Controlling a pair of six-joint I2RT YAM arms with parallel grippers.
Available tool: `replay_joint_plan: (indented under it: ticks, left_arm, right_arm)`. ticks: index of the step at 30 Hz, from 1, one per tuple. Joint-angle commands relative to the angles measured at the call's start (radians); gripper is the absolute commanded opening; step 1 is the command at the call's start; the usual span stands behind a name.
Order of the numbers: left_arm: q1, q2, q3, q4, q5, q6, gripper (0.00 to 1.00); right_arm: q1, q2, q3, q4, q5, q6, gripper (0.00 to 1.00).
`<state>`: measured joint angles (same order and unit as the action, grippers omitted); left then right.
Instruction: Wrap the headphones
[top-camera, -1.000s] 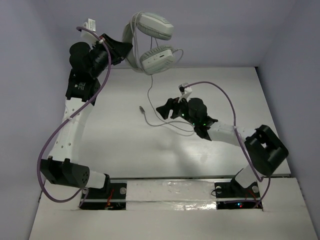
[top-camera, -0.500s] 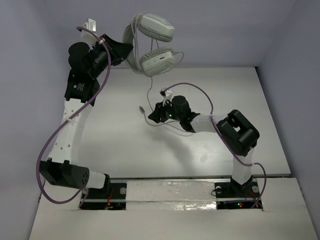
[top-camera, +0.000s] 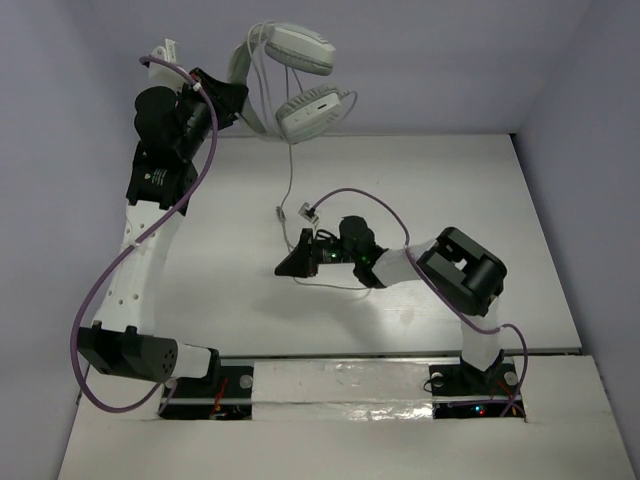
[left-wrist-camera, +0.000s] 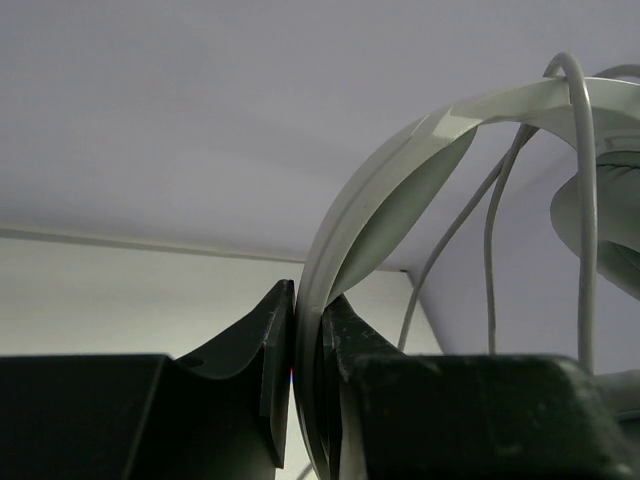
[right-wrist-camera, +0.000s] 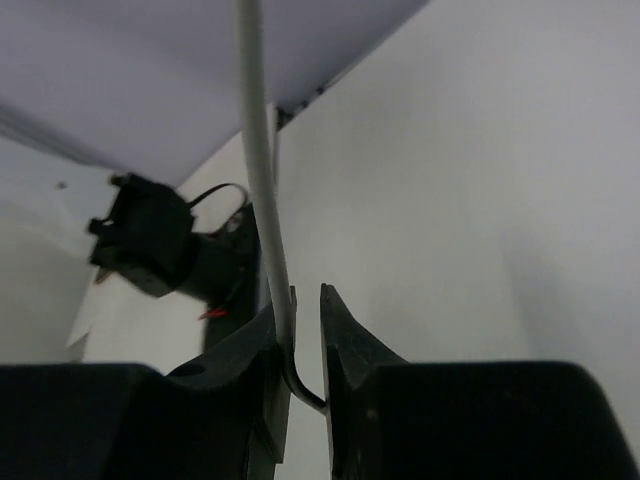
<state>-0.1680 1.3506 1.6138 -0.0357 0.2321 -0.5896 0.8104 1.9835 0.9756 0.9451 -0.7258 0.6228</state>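
The pale-grey headphones (top-camera: 305, 48) hang in the air at the back left, above the table's far edge, with one earcup (top-camera: 315, 108) below the other. My left gripper (top-camera: 238, 96) is shut on their headband (left-wrist-camera: 400, 170), which stands pinched between the two fingers. The thin grey cable (top-camera: 289, 170) drops from the lower earcup to the table, its plug (top-camera: 281, 213) lying near the middle. My right gripper (top-camera: 288, 268) sits low over the table with the cable (right-wrist-camera: 258, 150) running up between its fingers. The jaws are nearly together, with a narrow gap left beside the cable.
Thick purple robot cables (top-camera: 385, 205) loop over both arms. More thin cable lies on the white table (top-camera: 520, 200) under the right wrist. Grey walls close in at the back and sides. The left arm's base (right-wrist-camera: 165, 245) shows in the right wrist view.
My right arm has swung left and forward along the table and its jaws have narrowed around the cable. The left gripper has carried the headphones slightly left.
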Motion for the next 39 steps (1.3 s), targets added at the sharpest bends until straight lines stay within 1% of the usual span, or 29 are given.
replay_joint_plan:
  ticks: [1,3,4,5,6,10,15,17,19,20,21,22,23,24,25,26,27,28,29,30,31,32,33,34,36,37,39]
  left_arm:
    - [0.001,-0.025,0.014,0.057,-0.137,0.049,0.00]
    - [0.001,-0.022,-0.005,0.054,-0.203,0.089,0.00]
    - [0.001,-0.021,-0.011,0.051,-0.220,0.103,0.00]
    - [0.001,-0.018,-0.018,0.045,-0.279,0.118,0.00]
    - [0.001,-0.013,-0.025,0.043,-0.296,0.138,0.00]
    - [0.001,-0.005,-0.081,0.065,-0.370,0.163,0.00]
    - [-0.039,0.004,-0.153,0.089,-0.522,0.244,0.00]
    - [-0.071,0.010,-0.173,0.095,-0.595,0.299,0.00]
    - [-0.126,0.016,-0.189,0.100,-0.648,0.339,0.00]
    - [-0.149,0.021,-0.205,0.108,-0.698,0.376,0.00]
    - [-0.171,0.030,-0.213,0.111,-0.723,0.393,0.00]
    - [-0.210,0.035,-0.221,0.112,-0.744,0.410,0.00]
    - [-0.226,0.036,-0.238,0.112,-0.767,0.424,0.00]
    - [-0.237,0.042,-0.247,0.109,-0.767,0.438,0.00]
    - [-0.248,0.042,-0.256,0.106,-0.769,0.442,0.00]
    - [-0.260,0.042,-0.281,0.100,-0.772,0.445,0.00]
    - [-0.260,0.035,-0.293,0.096,-0.768,0.447,0.00]
    - [-0.260,0.030,-0.310,0.095,-0.754,0.448,0.00]
    - [-0.274,0.024,-0.331,0.082,-0.748,0.450,0.00]
    - [-0.274,0.018,-0.341,0.073,-0.749,0.451,0.00]
    - [-0.289,0.015,-0.347,0.065,-0.751,0.465,0.00]
    - [-0.300,0.010,-0.354,0.045,-0.755,0.473,0.00]
    - [-0.324,-0.002,-0.356,0.037,-0.760,0.479,0.00]
    - [-0.335,-0.007,-0.356,0.022,-0.766,0.488,0.00]
    - [-0.346,-0.018,-0.350,-0.047,-0.754,0.508,0.00]
    - [-0.369,-0.021,-0.347,-0.070,-0.740,0.513,0.00]
    - [-0.392,-0.028,-0.354,-0.119,-0.723,0.537,0.00]
  right_arm:
    - [0.032,-0.067,-0.049,0.288,-0.145,0.158,0.22]
    - [0.046,-0.110,-0.092,0.372,-0.171,0.199,0.19]
    - [0.058,-0.130,-0.109,0.389,-0.175,0.224,0.18]
    - [0.067,-0.150,-0.126,0.402,-0.176,0.232,0.18]
    - [0.067,-0.194,-0.143,0.408,-0.176,0.239,0.18]
    - [0.105,-0.284,-0.179,0.371,-0.187,0.249,0.17]
    - [0.127,-0.408,-0.248,0.382,-0.190,0.288,0.16]
    - [0.127,-0.481,-0.262,0.373,-0.195,0.308,0.17]
    - [0.127,-0.534,-0.256,0.322,-0.178,0.316,0.17]
    - [0.127,-0.587,-0.243,0.269,-0.173,0.301,0.17]
    - [0.127,-0.609,-0.183,0.085,-0.169,0.270,0.17]
    - [0.127,-0.632,-0.148,-0.016,-0.155,0.231,0.16]
    - [0.127,-0.672,-0.115,-0.113,-0.138,0.159,0.15]
    - [0.127,-0.690,-0.059,-0.273,-0.104,0.125,0.13]
    - [0.127,-0.706,-0.028,-0.351,-0.086,0.092,0.12]
    - [0.127,-0.721,0.003,-0.435,-0.063,0.021,0.12]
    - [0.127,-0.747,0.030,-0.574,-0.028,-0.009,0.11]
    - [0.127,-0.756,0.072,-0.626,0.036,-0.035,0.09]
    - [0.127,-0.765,0.087,-0.669,0.067,-0.079,0.08]
    - [0.127,-0.778,0.101,-0.753,0.110,-0.096,0.08]
    - [0.127,-0.782,0.116,-0.787,0.203,-0.110,0.05]
    - [0.127,-0.787,0.142,-0.822,0.248,-0.144,0.04]
    - [0.118,-0.788,0.159,-0.901,0.306,-0.165,0.03]
    - [0.118,-0.785,0.176,-0.937,0.416,-0.184,0.01]
    - [0.109,-0.779,0.233,-1.058,0.503,-0.251,0.00]
    - [0.108,-0.776,0.254,-1.091,0.604,-0.273,0.00]
    - [0.108,-0.758,0.331,-1.193,0.657,-0.346,0.00]
